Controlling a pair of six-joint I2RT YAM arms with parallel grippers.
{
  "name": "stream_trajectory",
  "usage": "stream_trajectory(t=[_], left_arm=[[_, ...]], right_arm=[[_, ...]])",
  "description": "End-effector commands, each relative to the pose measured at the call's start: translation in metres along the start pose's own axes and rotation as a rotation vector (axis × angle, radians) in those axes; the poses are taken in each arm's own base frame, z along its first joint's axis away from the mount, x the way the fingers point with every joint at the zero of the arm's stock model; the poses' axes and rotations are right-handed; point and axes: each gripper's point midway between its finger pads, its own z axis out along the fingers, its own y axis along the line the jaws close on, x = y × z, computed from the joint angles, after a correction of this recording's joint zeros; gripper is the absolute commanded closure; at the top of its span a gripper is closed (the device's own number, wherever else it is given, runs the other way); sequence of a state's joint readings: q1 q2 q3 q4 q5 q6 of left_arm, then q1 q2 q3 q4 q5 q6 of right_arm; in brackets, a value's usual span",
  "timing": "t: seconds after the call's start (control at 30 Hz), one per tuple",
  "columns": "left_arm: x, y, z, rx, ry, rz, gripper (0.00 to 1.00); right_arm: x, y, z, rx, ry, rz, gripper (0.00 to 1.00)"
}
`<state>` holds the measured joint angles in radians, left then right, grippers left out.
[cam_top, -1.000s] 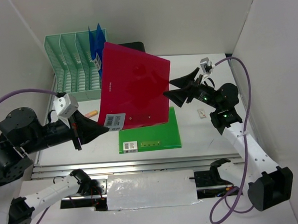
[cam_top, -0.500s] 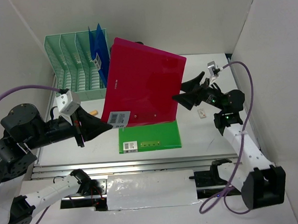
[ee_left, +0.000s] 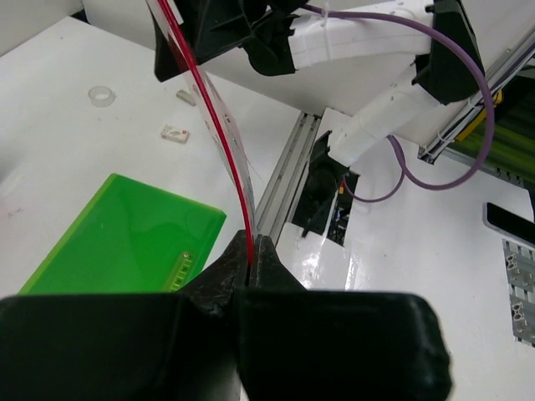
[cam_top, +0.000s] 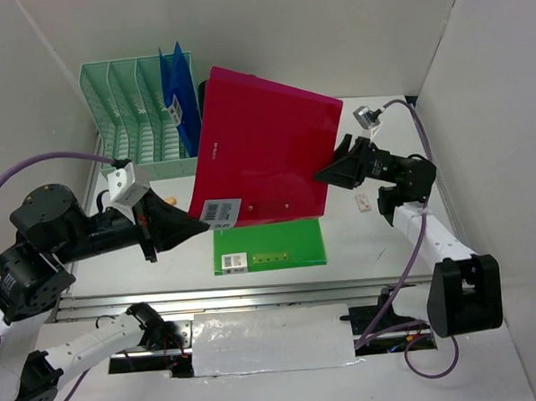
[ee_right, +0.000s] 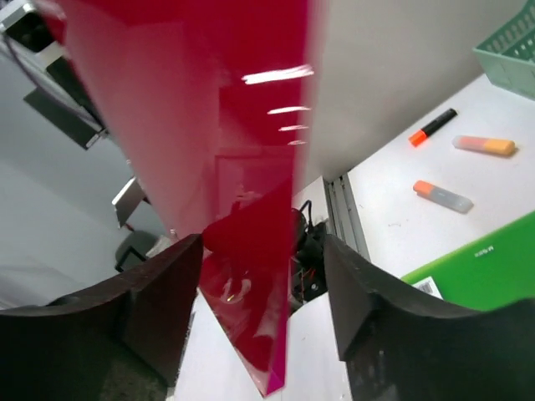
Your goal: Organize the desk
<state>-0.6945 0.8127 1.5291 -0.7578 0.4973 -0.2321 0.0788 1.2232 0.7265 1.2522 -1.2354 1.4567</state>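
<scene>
Top view gets the whole flat white bench (cam_top: pixel 364 240): white panels on three sides, silver rail (cam_top: pixel 255 295) along the front, just ahead of both arm bases. The left tool (cam_top: pixel 202 225) is pinched tight on the lower corner of a red translucent plastic folder (cam_top: pixel 265 147) that's up in the air. The right wrist view shows the right tool (ee_right: pixel 259 242) straddling the folder's edge, jaws apart and not gripping it, plus orange highlighters (ee_right: pixel 485 145) lying on the bench.

Green folder (cam_top: pixel 279 247) partly behind red folder (cam_top: pixel 265 151)
</scene>
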Motion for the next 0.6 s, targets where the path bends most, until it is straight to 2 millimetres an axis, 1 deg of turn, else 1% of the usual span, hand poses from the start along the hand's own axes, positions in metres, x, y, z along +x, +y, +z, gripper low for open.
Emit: stream_trajectory(t=[0.0, 0.07, 0.1, 0.13, 0.17, 0.2, 0.27, 0.3, 0.33, 0.37, 0.4, 0.43, 0.47, 0.5, 0.53, 0.57], left_arm=[[-0.033, -0.009, 0.005, 0.065, -0.134, 0.105, 1.00], [-0.032, -0.005, 0.010, 0.059, -0.137, 0.103, 1.00], [-0.032, -0.004, 0.012, 0.055, -0.139, 0.099, 1.00], [-0.033, -0.001, 0.013, 0.046, -0.145, 0.098, 1.00], [-0.034, 0.001, 0.014, 0.038, -0.153, 0.098, 1.00], [-0.035, 0.004, 0.016, 0.022, -0.156, 0.094, 1.00], [-0.040, 0.012, 0.016, -0.026, -0.172, 0.084, 1.00], [-0.045, 0.023, 0.016, -0.091, -0.189, 0.065, 0.93], [-0.047, 0.029, 0.014, -0.131, -0.206, 0.056, 0.87], [-0.056, 0.033, 0.009, -0.168, -0.250, 0.049, 0.79], [-0.057, 0.048, 0.006, -0.249, -0.280, 0.033, 0.62], [-0.061, 0.052, 0.002, -0.281, -0.317, 0.031, 0.48], [-0.067, 0.053, -0.009, -0.309, -0.376, 0.021, 0.30], [-0.080, 0.060, -0.017, -0.360, -0.461, 0.021, 0.01], [-0.072, 0.069, -0.015, -0.388, -0.473, 0.011, 0.00], [-0.075, 0.064, -0.024, -0.384, -0.519, 0.005, 0.00]], right_arm=[[0.007, 0.080, -0.002, -0.214, 0.017, -0.546, 0.34], [0.008, 0.088, -0.002, -0.224, 0.021, -0.563, 0.40], [0.010, 0.093, -0.002, -0.228, 0.024, -0.568, 0.46], [0.010, 0.097, -0.002, -0.232, 0.022, -0.577, 0.87], [0.011, 0.098, -0.003, -0.234, 0.014, -0.570, 0.99], [0.012, 0.102, -0.003, -0.238, 0.012, -0.570, 1.00], [0.010, 0.102, -0.004, -0.234, 0.003, -0.559, 1.00], [0.007, 0.101, -0.003, -0.223, -0.007, -0.540, 1.00], [0.004, 0.099, -0.002, -0.214, -0.020, -0.521, 1.00], [-0.003, 0.089, 0.000, -0.174, -0.041, -0.472, 1.00], [-0.009, 0.090, 0.001, -0.161, -0.088, -0.460, 1.00], [-0.013, 0.088, 0.001, -0.144, -0.114, -0.446, 1.00], [-0.018, 0.082, 0.002, -0.112, -0.140, -0.423, 1.00], [-0.021, 0.082, 0.002, -0.099, -0.167, -0.417, 1.00], [-0.026, 0.090, 0.000, -0.092, -0.214, -0.421, 1.00], [-0.030, 0.087, 0.000, -0.062, -0.237, -0.380, 1.00]])
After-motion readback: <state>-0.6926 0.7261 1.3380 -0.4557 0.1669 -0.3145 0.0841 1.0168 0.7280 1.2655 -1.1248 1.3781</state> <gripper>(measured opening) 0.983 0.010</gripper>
